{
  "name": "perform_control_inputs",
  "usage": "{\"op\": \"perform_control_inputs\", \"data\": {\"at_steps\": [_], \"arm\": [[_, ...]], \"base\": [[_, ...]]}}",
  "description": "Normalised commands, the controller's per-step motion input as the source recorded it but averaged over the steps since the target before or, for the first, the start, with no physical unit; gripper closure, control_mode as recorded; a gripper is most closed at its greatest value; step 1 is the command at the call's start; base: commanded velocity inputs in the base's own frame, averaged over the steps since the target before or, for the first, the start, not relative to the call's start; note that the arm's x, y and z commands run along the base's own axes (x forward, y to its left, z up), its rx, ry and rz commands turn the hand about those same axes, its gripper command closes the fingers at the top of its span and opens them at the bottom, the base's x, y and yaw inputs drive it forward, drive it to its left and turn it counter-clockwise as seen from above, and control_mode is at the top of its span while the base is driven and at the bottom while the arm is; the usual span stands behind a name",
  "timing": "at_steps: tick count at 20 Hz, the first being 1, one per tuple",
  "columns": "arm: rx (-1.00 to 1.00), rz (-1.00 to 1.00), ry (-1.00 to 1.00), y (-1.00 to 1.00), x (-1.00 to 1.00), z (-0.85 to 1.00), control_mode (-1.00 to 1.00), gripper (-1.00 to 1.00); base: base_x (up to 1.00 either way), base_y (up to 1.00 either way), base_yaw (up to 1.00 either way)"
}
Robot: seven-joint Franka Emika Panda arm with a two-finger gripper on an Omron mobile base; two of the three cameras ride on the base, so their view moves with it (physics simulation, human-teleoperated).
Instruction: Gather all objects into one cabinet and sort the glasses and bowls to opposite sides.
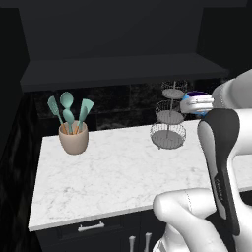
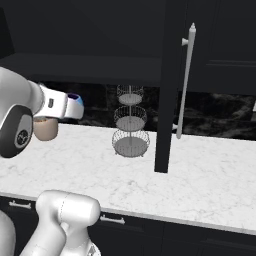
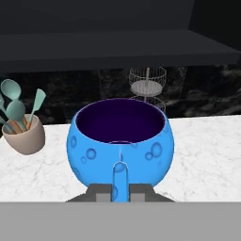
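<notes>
Item 1: your two-finger gripper (image 3: 120, 190), clamped shut on the handle of a small, squat, bright-blue cup (image 3: 120, 143) with a dark purple rim and inside. In the hand view the cup sits upright between the fingertips (image 3: 98, 192), mouth up, held in the air above the counter. In the left base view you see the cup (image 1: 197, 96) at the end of the white hand, just right of the wire stand; in the right base view a sliver of the blue cup (image 2: 76, 100) shows past the hand.

Item 2: the wide matte-black open-fronted wall cabinet (image 1: 123, 66), its long dark shelf board above and beyond the cup.

Item 3: white marble counter (image 1: 113, 172), under the held cup.

Item 4: beige pot of teal utensils (image 1: 74, 135), standing at the counter's back left, well apart from the cup.

Item 5: three-tier silver wire basket stand (image 1: 169, 123), upright at the back of the counter.
</notes>
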Motion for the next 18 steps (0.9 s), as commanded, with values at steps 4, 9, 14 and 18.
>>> {"op": "perform_control_inputs", "data": {"at_steps": [4, 9, 14, 18], "arm": [[0.0, 0.0, 0.0, 0.0, -0.17, 0.0, -1.0, 1.0], [0.0, 0.0, 0.0, 0.0, -0.19, -0.04, -1.0, 1.0], [0.0, 0.0, 0.0, 0.0, -0.09, -0.05, 1.0, 1.0], [0.0, 0.0, 0.0, 0.0, 0.0, 0.0, 1.0, 1.0]], "base": [[0.0, 0.0, 0.0], [0.0, 0.0, 0.0], [-0.12, 0.0, 0.0], [-0.91, -0.24, 0.0]]}}
